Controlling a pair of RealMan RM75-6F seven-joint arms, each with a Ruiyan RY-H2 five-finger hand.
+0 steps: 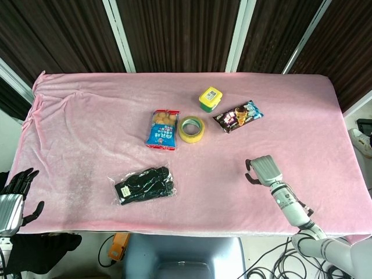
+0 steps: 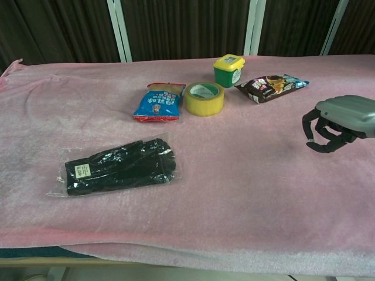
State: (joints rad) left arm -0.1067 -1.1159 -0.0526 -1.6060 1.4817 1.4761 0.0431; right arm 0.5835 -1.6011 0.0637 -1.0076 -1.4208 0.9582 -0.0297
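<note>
Right hand hovers just above the pink-covered counter at its near right, fingers curled in, a small white die in them. Left hand hangs off the near-left counter edge, fingers spread, holding nothing. Nearest other thing to the right hand is the dark snack packet, lying flat further back and slightly left, well apart from the hand. Looks light and crinkly, glossy film so probably slippery; contents likely brittle, so squeeze lightly. Best hold, I'd judge: pinch across the short width near the middle, or catch a crimped end seal. The soft cloth under it should give a little and let fingertips get beneath an edge. Just left of it: green tub with yellow lid, rigid, easy to wrap around the sides. Yellow tape roll sits near the tub, stiff ring, grab across the outer wall or hook through the core. Blue snack bag lies just left of the roll. Black gloves in a clear bag near left, floppy and slick.
</note>
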